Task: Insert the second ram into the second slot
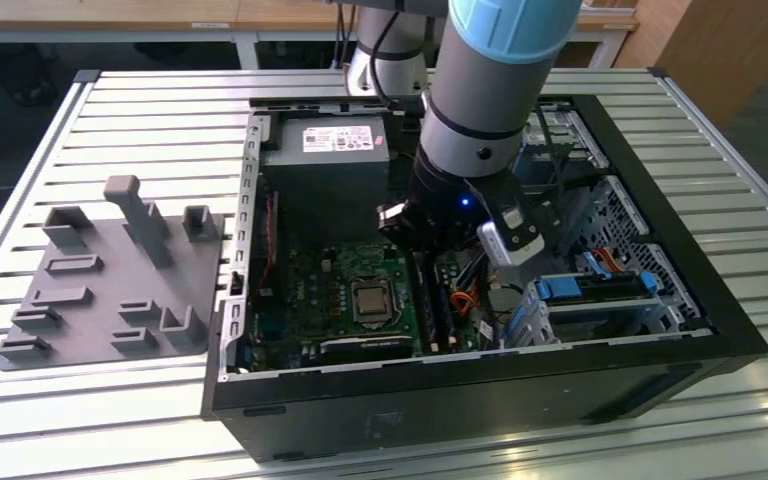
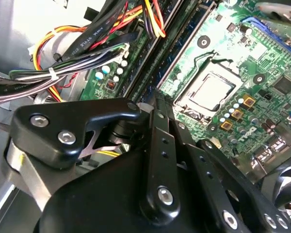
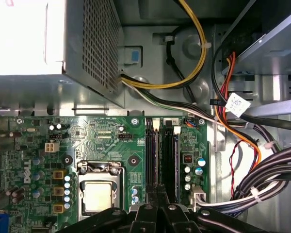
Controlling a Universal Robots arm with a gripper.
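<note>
Gripper (image 3: 157,194) sits clenched directly over the second ram (image 3: 170,160), seated upright in its slot.

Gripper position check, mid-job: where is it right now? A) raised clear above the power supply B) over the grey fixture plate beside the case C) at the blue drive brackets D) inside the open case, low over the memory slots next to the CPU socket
D: in the first wrist view the gripper sits at the end of the memory slots, beside the CPU socket on the motherboard.
</note>
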